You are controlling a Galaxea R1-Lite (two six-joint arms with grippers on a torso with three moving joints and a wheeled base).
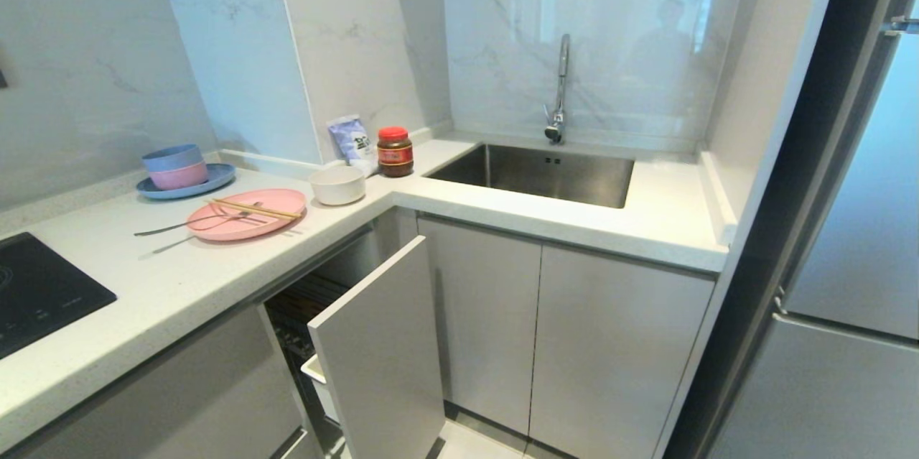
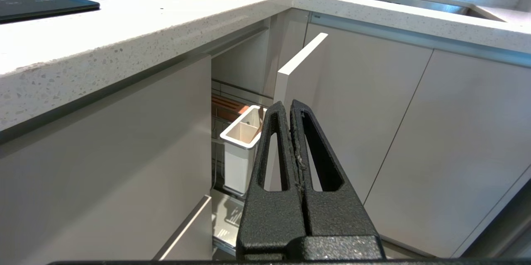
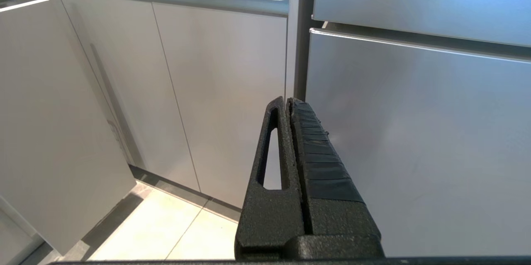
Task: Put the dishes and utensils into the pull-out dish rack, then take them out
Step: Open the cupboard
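The pink plate [image 1: 246,213] lies on the counter with the chopsticks [image 1: 255,209] across it. The metal fork and spoon [image 1: 172,227] rest at the plate's left rim, handles on the counter. The cream bowl [image 1: 337,184] stands just right of the plate. Below the counter the pull-out dish rack is partly drawn out: pale-grey front panel [image 1: 380,351], white cutlery tray [image 2: 240,132], brown wooden strip [image 2: 226,105]. My left gripper [image 2: 289,105] is shut and empty, low in front of the rack. My right gripper [image 3: 287,101] is shut and empty, facing the lower cabinets. Neither shows in the head view.
A blue plate with stacked blue and pink bowls [image 1: 183,172] sits behind the pink plate. A red-lidded jar [image 1: 395,151] and a pouch [image 1: 350,137] stand in the corner. The steel sink [image 1: 535,173], a black cooktop [image 1: 36,294] and a fridge [image 1: 854,229] flank the area.
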